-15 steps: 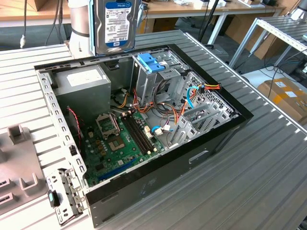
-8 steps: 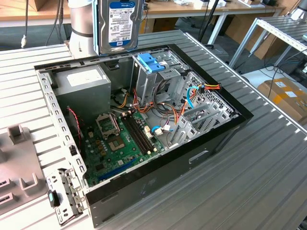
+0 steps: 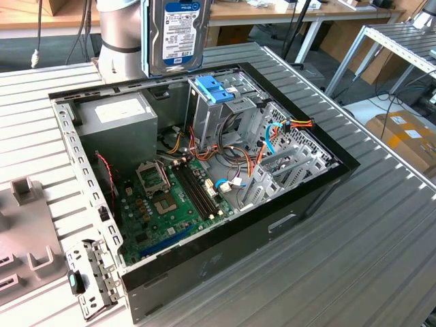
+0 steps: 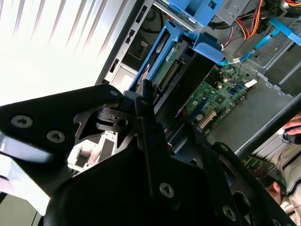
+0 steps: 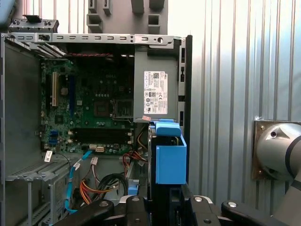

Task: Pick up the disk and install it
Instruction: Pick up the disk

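Disk (image 3: 176, 34) hangs upright, clamped in the tool (image 5: 165, 207) above the computer case (image 3: 225, 262).

Exterior view obliquely above case (image 3: 225, 262), wrist views closer, facing in

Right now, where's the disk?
The disk hangs upright in the tool, top centre of the exterior view, just above the blue bracket on the drive cage.

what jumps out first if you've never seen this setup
The disk, held upright in the gripper, hangs over the open computer case at the top of the exterior view. Below it, a blue bracket tops the drive cage, and the green circuit board lies bare on the case floor.
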